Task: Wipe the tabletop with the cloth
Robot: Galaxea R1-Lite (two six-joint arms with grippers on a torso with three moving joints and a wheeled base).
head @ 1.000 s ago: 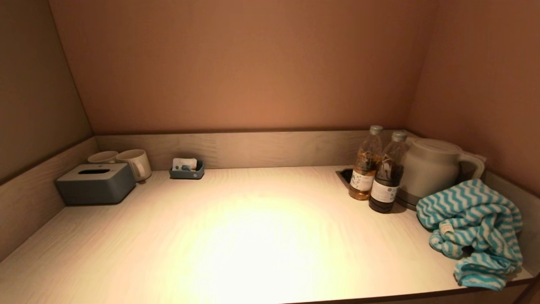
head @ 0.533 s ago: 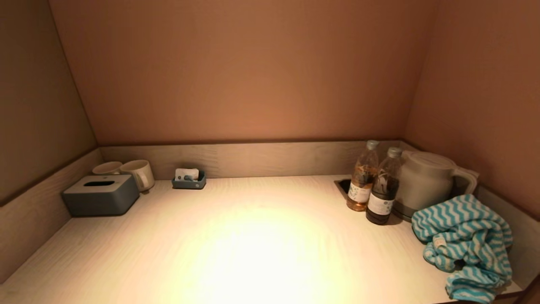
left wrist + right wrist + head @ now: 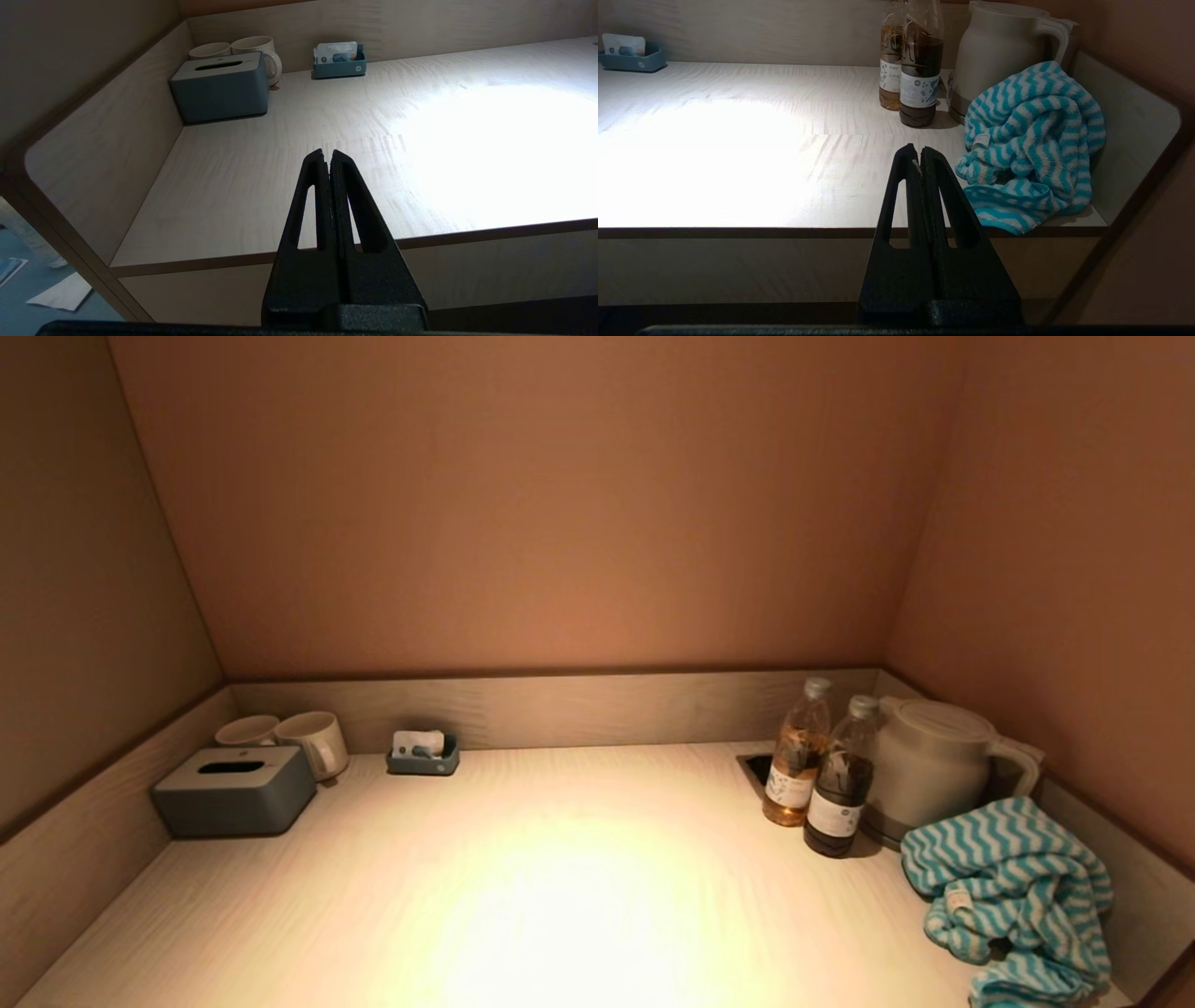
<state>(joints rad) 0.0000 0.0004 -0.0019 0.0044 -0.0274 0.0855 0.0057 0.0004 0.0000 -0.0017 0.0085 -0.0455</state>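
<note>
— Since a second ago, has anything shifted?

— Only my view; everything slid lower as my torso moved. Nothing on the tabletop [image 3: 560,859] moved.

— Containers?

— Two bottles [image 3: 795,765] of brown liquid beside a smooth kettle [image 3: 929,765]; a small tray [image 3: 425,758] holding packets; a tissue box [image 3: 235,791]; two mugs [image 3: 313,742].

— The cloth [image 3: 1013,887]?

— Crumpled terry, wavy stripes, at the right front corner. My left gripper [image 3: 327,156] and right gripper [image 3: 915,151] are both clenched, empty, before the edge.

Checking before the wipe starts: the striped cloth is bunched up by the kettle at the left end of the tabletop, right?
Not quite. The cloth is bunched by the kettle, but at the right end of the tabletop, as the head view shows.
</note>
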